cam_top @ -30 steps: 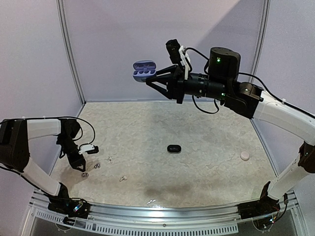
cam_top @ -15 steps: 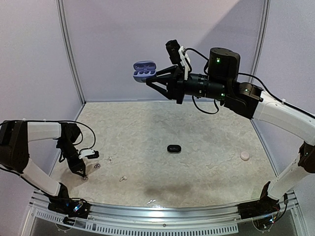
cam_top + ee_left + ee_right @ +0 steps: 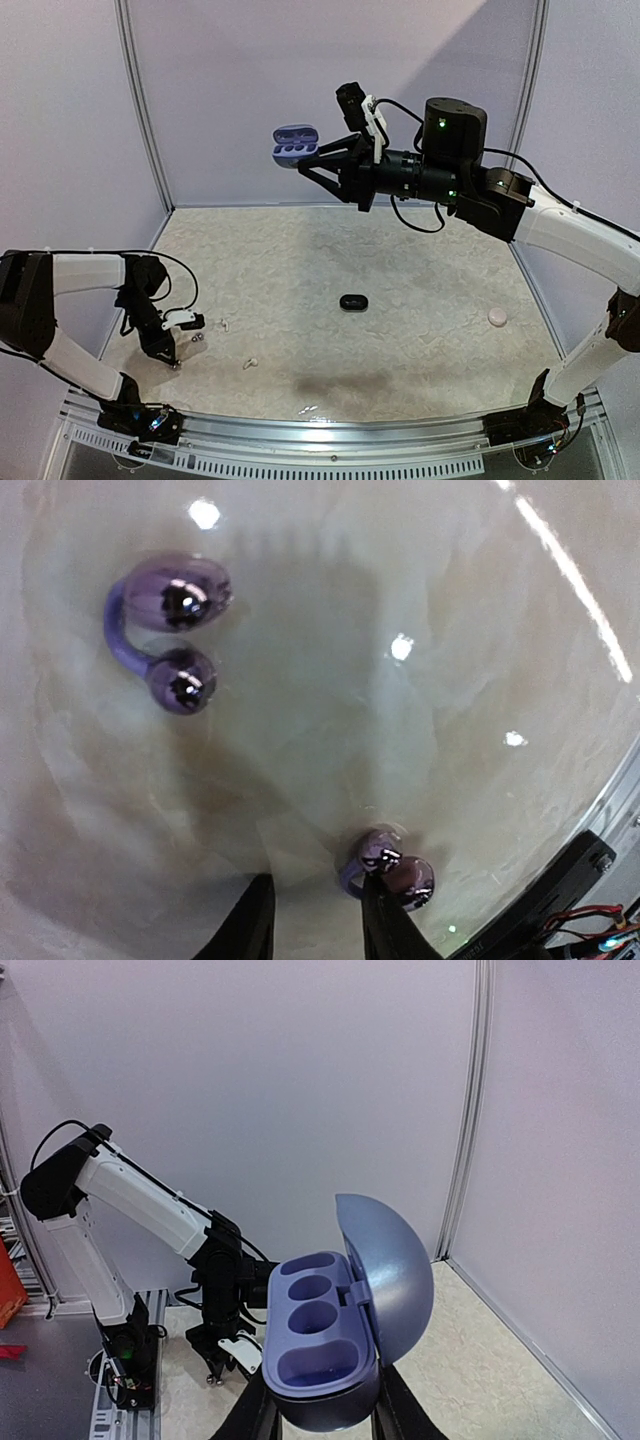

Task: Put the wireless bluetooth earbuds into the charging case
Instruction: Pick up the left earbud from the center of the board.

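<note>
My right gripper (image 3: 303, 160) is raised high at the back, shut on a blue-grey charging case (image 3: 293, 142). The case's lid is open and its wells look empty in the right wrist view (image 3: 330, 1345). My left gripper (image 3: 171, 356) is low at the table's near left, open. In the left wrist view its fingertips (image 3: 385, 925) reach the table, and the right one touches a shiny purple earbud (image 3: 392, 866) that lies outside the gap. A second shiny purple earbud (image 3: 167, 630) lies further off, also seen from above (image 3: 197, 339). Two white earbuds (image 3: 222, 325) (image 3: 249, 363) lie nearby. No black earbuds show.
A closed black case (image 3: 352, 302) lies mid-table. A small round pale case (image 3: 497, 316) lies at the right. The enclosure walls and a metal front rail (image 3: 330, 432) bound the table; the left gripper is close to that rail (image 3: 560, 880).
My left gripper has come down and slightly nearer, onto the table beside the near shiny purple earbud. The right arm and case have stayed still.
</note>
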Motion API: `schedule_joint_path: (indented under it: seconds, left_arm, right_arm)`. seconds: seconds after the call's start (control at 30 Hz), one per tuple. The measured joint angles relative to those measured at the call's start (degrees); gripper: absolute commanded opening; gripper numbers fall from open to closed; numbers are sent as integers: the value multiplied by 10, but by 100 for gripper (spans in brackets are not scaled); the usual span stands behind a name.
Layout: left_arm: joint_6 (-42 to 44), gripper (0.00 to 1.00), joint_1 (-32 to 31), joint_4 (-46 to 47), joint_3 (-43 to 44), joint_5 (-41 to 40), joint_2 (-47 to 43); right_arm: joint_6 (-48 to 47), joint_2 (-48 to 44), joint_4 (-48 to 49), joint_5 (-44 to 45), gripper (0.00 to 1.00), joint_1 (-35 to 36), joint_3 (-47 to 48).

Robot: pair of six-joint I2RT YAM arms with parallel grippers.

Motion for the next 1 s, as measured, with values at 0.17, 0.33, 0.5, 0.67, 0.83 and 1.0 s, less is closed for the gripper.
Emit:
schedule_joint_path:
  seconds: [0.17,0.33,0.5,0.67,0.83,1.0]
  left_arm:
    - [-2,20,-25,-6,-5,9,0]
    - [-2,16,-58,-6,-14,1,-7]
    - [5,4,-89,-6,-19,-16,-13]
    - [6,0,-107,-5,-20,-24,-16]
    - [-1,0,-116,-3,-24,-29,-24]
    - [-3,0,-124,5,-26,-33,-44]
  right_arm:
    - [-4,0,-5,5,0,0,0]
    - [-9,0,-9,10,0,0,0]
    - [-13,0,-12,18,0,0,0]
    - [-16,0,-12,24,0,0,0]
    - [-18,-2,-12,31,0,0,0]
    - [-19,-6,-16,33,0,0,0]
